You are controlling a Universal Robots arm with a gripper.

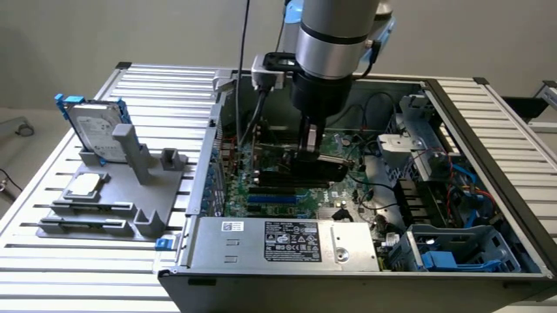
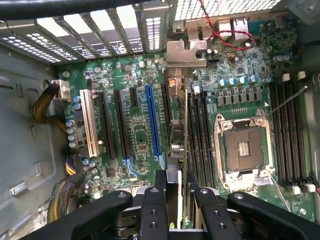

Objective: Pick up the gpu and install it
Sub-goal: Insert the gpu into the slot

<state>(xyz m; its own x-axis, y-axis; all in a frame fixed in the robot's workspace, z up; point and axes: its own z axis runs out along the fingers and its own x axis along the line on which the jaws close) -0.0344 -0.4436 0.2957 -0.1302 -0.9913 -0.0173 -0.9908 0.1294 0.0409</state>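
My gripper (image 1: pixel 309 149) is down inside the open computer case (image 1: pixel 205 163), shut on the gpu (image 1: pixel 301 171). In the exterior view the card's black shroud faces the front, just above the motherboard (image 1: pixel 335 195). In the wrist view the gpu (image 2: pixel 183 145) is seen edge-on between my two black fingers (image 2: pixel 154 210). Its silver end bracket (image 2: pixel 186 52) is near the case's rear slot openings. The card stands over the board between the long blue slot (image 2: pixel 154 122) and the memory slots (image 2: pixel 200 135). I cannot tell whether its lower edge touches a slot.
A grey fixture (image 1: pixel 113 195) on the slatted table holds a silver hard drive in a blue frame (image 1: pixel 96 127) and a small square processor chip (image 1: pixel 85 186). Inside the case are the power supply (image 1: pixel 287 241), an empty processor socket (image 2: pixel 245 147), drive cages (image 1: pixel 426 140) and loose cables (image 2: pixel 47 102).
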